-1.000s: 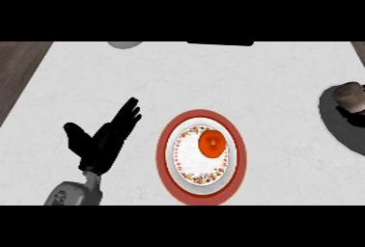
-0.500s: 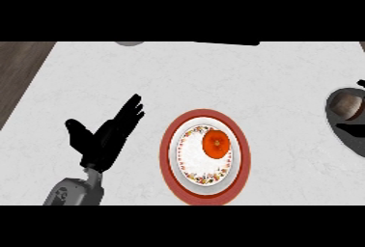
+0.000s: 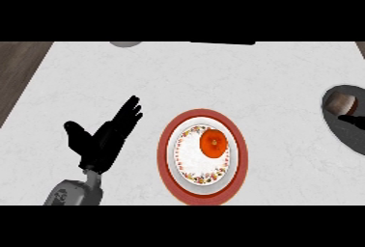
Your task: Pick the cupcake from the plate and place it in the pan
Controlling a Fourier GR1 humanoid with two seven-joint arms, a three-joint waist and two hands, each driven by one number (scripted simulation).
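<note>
- The robot's left hand [image 3: 100,140] rests nearest the view's lower edge, left of the plate, fingers straight and spread apart, thumb out to the side, holding nothing.
- Just right of it sits the plate [image 3: 187,161] — a white dish with a flowered border on a red rim, flat on the pale counter [image 3: 214,77].
- A fruit [image 3: 213,143] sits on the plate's upper right part, orange-red and untouched; no hand is near it.
- Farther off, at the right edge, lies a dark rounded thing [image 3: 349,128], apparently the pan, well apart from the plate. The brownish cupcake [image 3: 344,102] shows inside its upper part, and a black form at the very edge may be the right hand; whether its fingers are apart or together cannot be told.
- At the far end of the counter, a grey round object [image 3: 125,44] and a dark bar [image 3: 222,42] are cut by the view's top.
- Judged from this, the pick is over and the cupcake has been let go in the pan. All that is left is for the right hand to draw away from the pan.
</note>
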